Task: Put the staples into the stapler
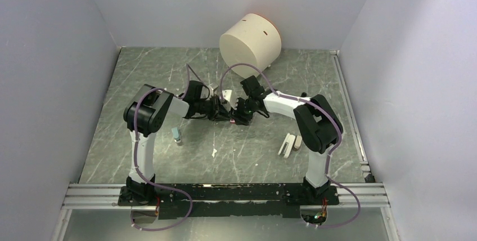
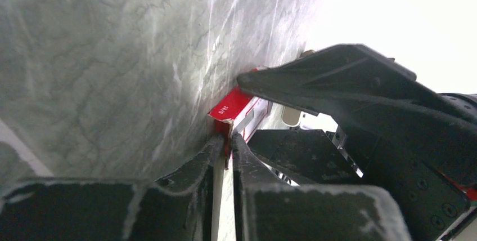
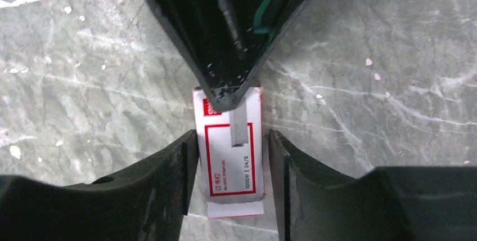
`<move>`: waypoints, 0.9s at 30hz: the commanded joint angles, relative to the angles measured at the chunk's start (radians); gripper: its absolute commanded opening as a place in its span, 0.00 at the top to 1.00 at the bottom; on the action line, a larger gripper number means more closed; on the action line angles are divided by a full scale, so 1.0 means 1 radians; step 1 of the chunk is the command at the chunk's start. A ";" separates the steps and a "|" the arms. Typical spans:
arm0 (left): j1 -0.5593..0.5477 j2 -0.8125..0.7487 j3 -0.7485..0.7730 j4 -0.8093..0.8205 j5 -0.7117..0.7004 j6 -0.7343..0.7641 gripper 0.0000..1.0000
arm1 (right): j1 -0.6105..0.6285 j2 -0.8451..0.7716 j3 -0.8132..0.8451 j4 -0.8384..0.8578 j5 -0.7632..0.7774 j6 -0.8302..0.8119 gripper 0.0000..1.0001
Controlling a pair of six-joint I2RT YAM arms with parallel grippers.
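Straddling the small red-and-white cardboard box (image 3: 233, 182), the black right gripper (image 3: 232, 139) stands open, one finger against its side, the other just clear, bracing it, I'd guess. The black left gripper (image 2: 226, 139) is closed on a thin red edge at the box's end, likely to work it open. A short dark-grey strip of staples (image 3: 239, 128) is printed on the box's top under the left tips. Around the box stand plain pale walls (image 1: 56, 55); beneath it, a grey-green marbled table (image 1: 140, 72); beyond it, a cream cylinder (image 1: 250, 41).
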 commanded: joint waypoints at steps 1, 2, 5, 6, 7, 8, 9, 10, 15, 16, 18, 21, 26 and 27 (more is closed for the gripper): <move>0.003 -0.001 0.021 -0.062 0.031 0.067 0.89 | 0.010 0.010 -0.041 0.044 0.047 -0.011 0.43; 0.007 -0.005 0.035 -0.109 0.021 0.099 0.91 | 0.003 0.000 -0.048 0.030 0.054 -0.020 0.39; 0.018 -0.003 0.065 -0.192 0.008 0.150 0.94 | -0.028 -0.017 -0.041 -0.024 0.029 -0.026 0.35; 0.021 -0.001 0.067 -0.197 0.012 0.151 0.94 | -0.037 -0.019 -0.036 -0.041 0.012 -0.029 0.34; 0.023 0.004 0.070 -0.201 0.016 0.151 0.94 | -0.047 -0.022 -0.033 -0.058 0.003 -0.035 0.34; 0.026 0.008 0.075 -0.213 0.019 0.159 0.94 | -0.052 -0.022 -0.031 -0.075 0.001 -0.045 0.34; 0.030 0.011 0.081 -0.230 0.017 0.170 0.94 | -0.055 -0.022 -0.029 -0.090 0.002 -0.054 0.34; 0.035 0.012 0.084 -0.249 0.013 0.181 0.94 | -0.060 -0.022 -0.028 -0.105 0.006 -0.061 0.34; 0.054 0.009 0.098 -0.288 0.007 0.203 0.94 | -0.075 -0.020 -0.029 -0.150 0.009 -0.089 0.36; 0.056 0.008 0.103 -0.294 0.009 0.205 0.94 | -0.074 -0.018 -0.028 -0.157 0.009 -0.091 0.36; 0.059 0.006 0.112 -0.309 0.010 0.218 0.93 | -0.076 -0.014 -0.023 -0.166 0.007 -0.094 0.37; 0.060 0.004 0.122 -0.327 0.011 0.231 0.89 | -0.076 -0.012 -0.024 -0.145 0.017 -0.083 0.40; 0.066 0.002 0.120 -0.330 0.016 0.227 0.74 | -0.074 -0.017 -0.029 -0.113 0.036 -0.077 0.48; 0.067 0.001 0.118 -0.327 0.017 0.226 0.74 | -0.075 -0.018 -0.031 -0.106 0.039 -0.075 0.48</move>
